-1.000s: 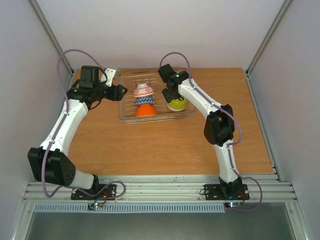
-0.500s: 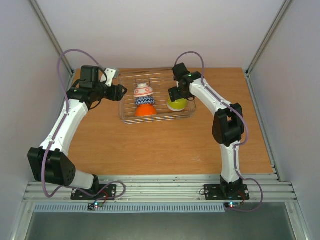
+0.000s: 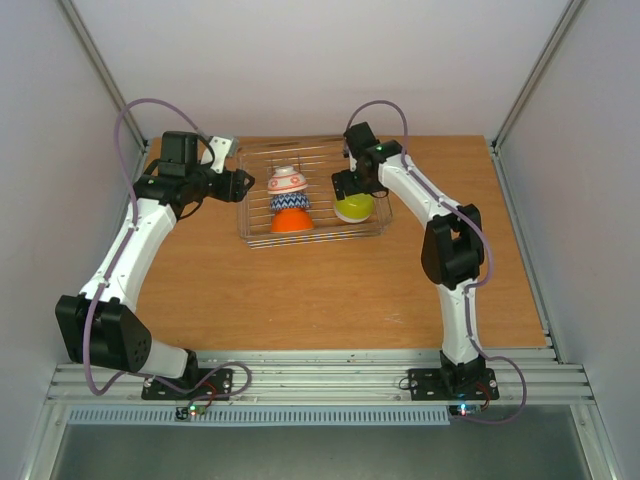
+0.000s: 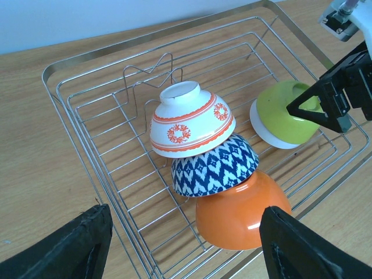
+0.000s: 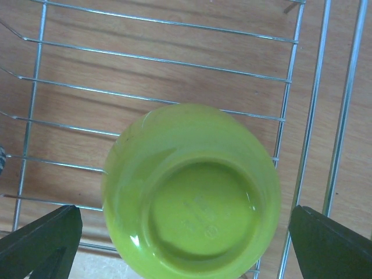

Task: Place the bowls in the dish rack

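Right wrist: our R claw (image 5: pixel 183 215) wide, room both sides of yellow-green bowl (image 5: pixel 192 174); base embossing unreadable. L claw (image 3: pixel 238 184) wide, empty.

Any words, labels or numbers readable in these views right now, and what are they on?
None legible.
The yellow-green bowl has embossed marks on its upturned base: too faint to read.
The red-patterned bowl and the blue-and-white bowl show only ornament, no letters.

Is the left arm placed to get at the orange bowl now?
No: the left gripper, jaws open, is held well above the orange bowl; the blue-and-white bowl leans on it.
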`<act>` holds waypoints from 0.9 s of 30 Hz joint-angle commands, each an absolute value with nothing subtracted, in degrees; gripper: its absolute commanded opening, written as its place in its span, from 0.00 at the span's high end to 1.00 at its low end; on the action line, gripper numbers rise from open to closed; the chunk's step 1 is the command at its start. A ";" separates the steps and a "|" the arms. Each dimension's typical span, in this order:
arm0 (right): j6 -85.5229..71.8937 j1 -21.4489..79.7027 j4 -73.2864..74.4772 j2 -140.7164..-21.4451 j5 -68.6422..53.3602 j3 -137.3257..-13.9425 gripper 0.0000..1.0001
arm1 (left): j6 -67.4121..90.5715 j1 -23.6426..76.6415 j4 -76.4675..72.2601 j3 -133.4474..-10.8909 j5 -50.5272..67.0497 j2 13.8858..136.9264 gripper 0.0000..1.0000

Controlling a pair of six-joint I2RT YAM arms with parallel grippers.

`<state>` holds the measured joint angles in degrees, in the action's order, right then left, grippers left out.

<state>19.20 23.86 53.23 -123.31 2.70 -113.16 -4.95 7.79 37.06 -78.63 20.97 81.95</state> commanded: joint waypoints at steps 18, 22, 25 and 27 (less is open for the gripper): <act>21.89 24.26 59.07 -130.69 4.22 -118.48 0.01 | -5.67 7.82 35.15 -78.13 20.50 83.05 0.29; 22.21 24.26 59.09 -130.85 3.19 -117.76 0.01 | -5.64 7.82 35.13 -78.11 20.48 83.01 0.29; 22.82 24.31 59.29 -131.32 3.09 -117.62 0.01 | -5.59 7.82 35.15 -78.08 20.57 83.01 0.29; 22.94 24.27 59.18 -131.33 2.99 -117.38 0.02 | -5.54 7.82 35.15 -78.13 20.52 83.03 0.29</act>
<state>21.82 23.86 56.55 -129.05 4.34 -118.04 -4.95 7.79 37.06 -78.61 20.73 82.56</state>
